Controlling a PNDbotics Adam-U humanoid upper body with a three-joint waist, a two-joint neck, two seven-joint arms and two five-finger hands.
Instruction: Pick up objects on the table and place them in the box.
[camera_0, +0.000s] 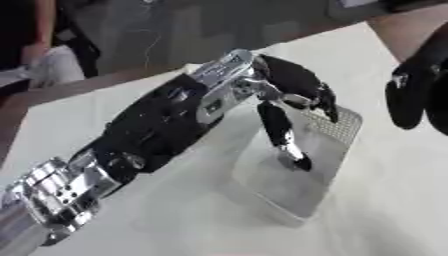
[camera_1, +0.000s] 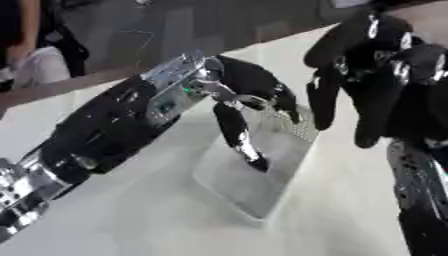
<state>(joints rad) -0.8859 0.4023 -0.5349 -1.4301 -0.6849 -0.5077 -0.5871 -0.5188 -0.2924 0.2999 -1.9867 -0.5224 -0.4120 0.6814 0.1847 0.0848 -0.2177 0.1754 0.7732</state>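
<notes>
My left hand (camera_0: 289, 85) reaches in from the lower left across the white table (camera_0: 175, 235). Its fingers and thumb are spread over an open, clear plastic basket (camera_0: 293, 177) with a dotted far side. The basket stands flat on the table. My right hand (camera_1: 385, 75) hangs at the right with its fingers relaxed and pointing down, a short way right of the basket. It holds nothing. The box-like basket shows in both views.
The table's far edge (camera_0: 114, 80) runs diagonally across the top, with dark floor beyond. A person (camera_0: 35, 55) sits past that edge at the upper left.
</notes>
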